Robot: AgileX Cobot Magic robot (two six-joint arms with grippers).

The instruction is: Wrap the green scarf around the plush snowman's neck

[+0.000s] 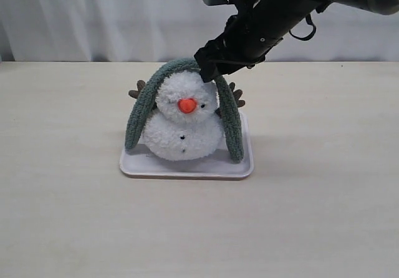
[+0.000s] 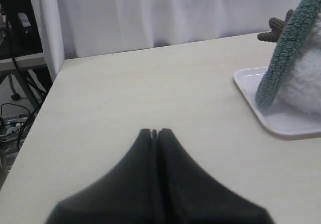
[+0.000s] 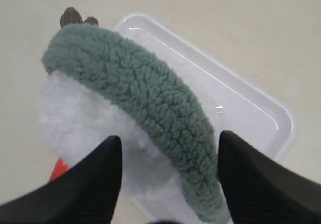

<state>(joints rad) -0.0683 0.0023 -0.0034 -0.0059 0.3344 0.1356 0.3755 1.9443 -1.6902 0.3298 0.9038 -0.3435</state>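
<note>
From the exterior view I had the plush snowman (image 1: 184,134) sitting upright on a white tray (image 1: 187,169) in the middle of the worktop (image 1: 75,215). The green scarf (image 1: 141,111) lay over the crown of its head like an arch, one end hanging down each side to the tray. It was not at the snowman's neck (image 1: 167,118). The scarf covered part of each brown twig arm (image 1: 136,93), so only the tips showed behind it. I could barely make out the eyes in the fluff.

The right gripper (image 3: 169,136) was at the top of the head, towards the right side of the exterior view, but there its dark fingers merged with the arm. The right wrist view was clearer. The two fingers stood apart with the scarf running between them, and white plush showed in the gap beside one finger. It was not clamped on anything. Only a sliver of the orange nose (image 3: 59,170) showed past that finger.

The left gripper (image 2: 154,132) was outside the exterior view. Its own camera showed the fingers pressed together over bare worktop, well apart from the tray, with the snowman cut off at the frame edge.
</note>
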